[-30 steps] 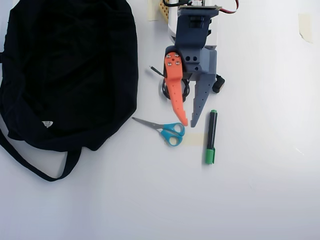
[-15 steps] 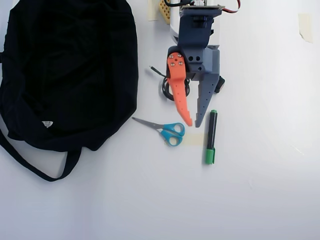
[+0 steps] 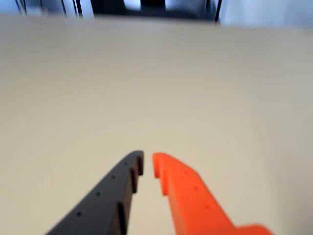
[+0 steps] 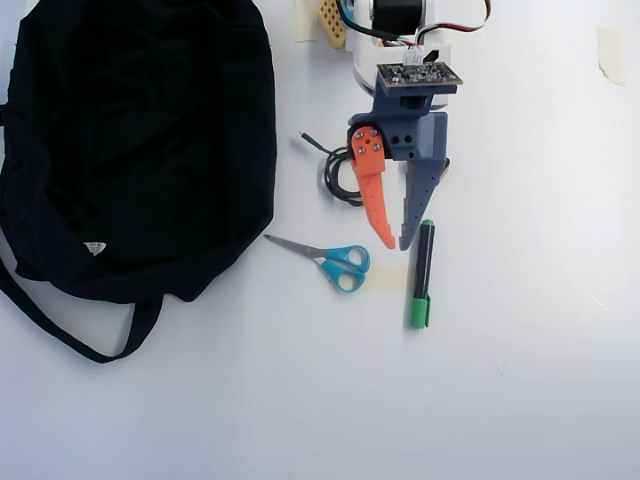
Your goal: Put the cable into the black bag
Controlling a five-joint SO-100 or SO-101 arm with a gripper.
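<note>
Overhead view shows the cable (image 4: 335,172), thin, black and loosely coiled, lying on the white table (image 4: 520,400) partly under the pincer (image 4: 396,243). Pincer tips sit nearly together, holding nothing. Black bag (image 4: 130,140) lies well left of it, and I can't really tell what's inside.

Overhead view looks straight down; wrist view peers forward past the pincer (image 3: 147,164), both showing it.
</note>
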